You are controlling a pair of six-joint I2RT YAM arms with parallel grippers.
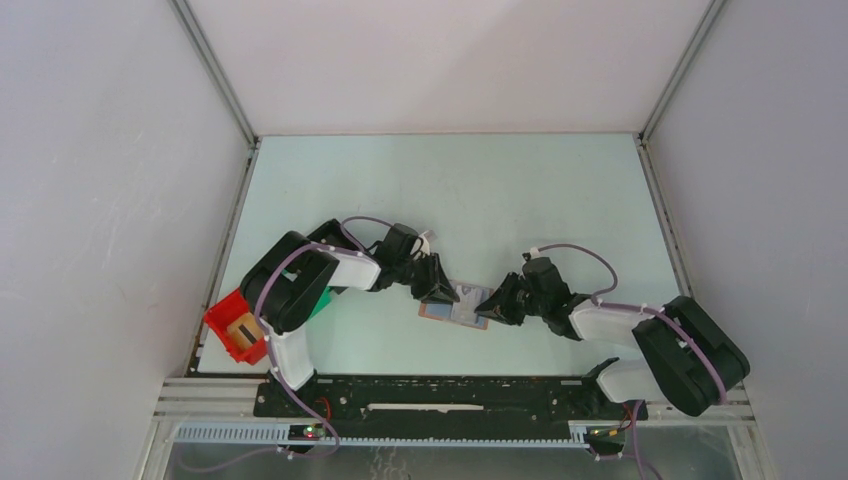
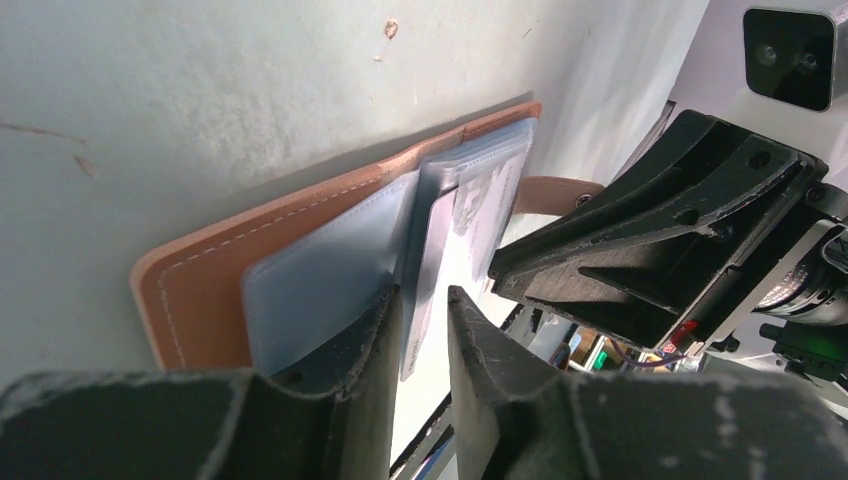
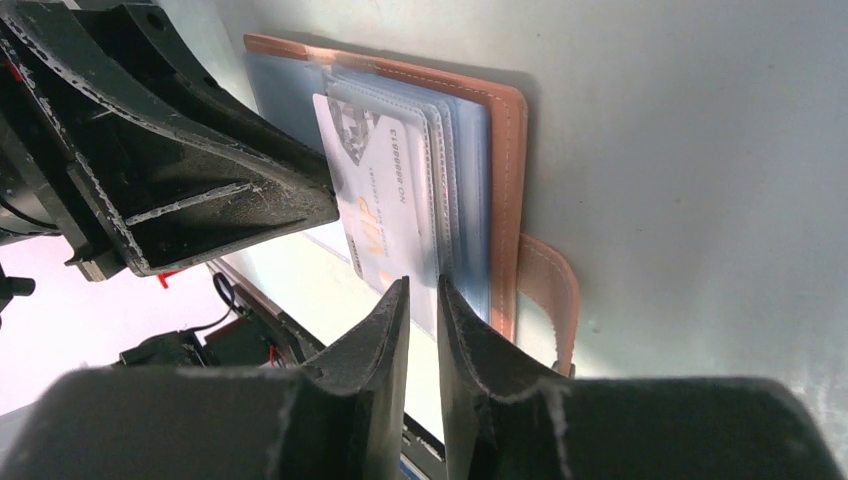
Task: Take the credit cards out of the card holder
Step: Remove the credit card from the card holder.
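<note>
The tan card holder (image 1: 455, 303) lies open on the pale table between both arms. In the left wrist view its leather (image 2: 200, 290) carries a blue-grey panel (image 2: 320, 280), and a dark panel's edge stands up between my left gripper's (image 2: 420, 292) slightly parted fingers, touching only one. A white printed credit card (image 3: 375, 190) sticks out of the pockets on the tab (image 3: 550, 280) side. My right gripper (image 3: 422, 282) has its tips at that card's lower edge with a narrow gap, light showing through. From above, the left gripper (image 1: 437, 290) and the right gripper (image 1: 497, 303) face each other over the holder.
A red bin (image 1: 235, 328) with something tan inside sits at the near left, a green bin (image 1: 320, 303) partly hidden behind the left arm. Grey walls close in the table on three sides. A black rail (image 1: 450, 395) runs along the near edge.
</note>
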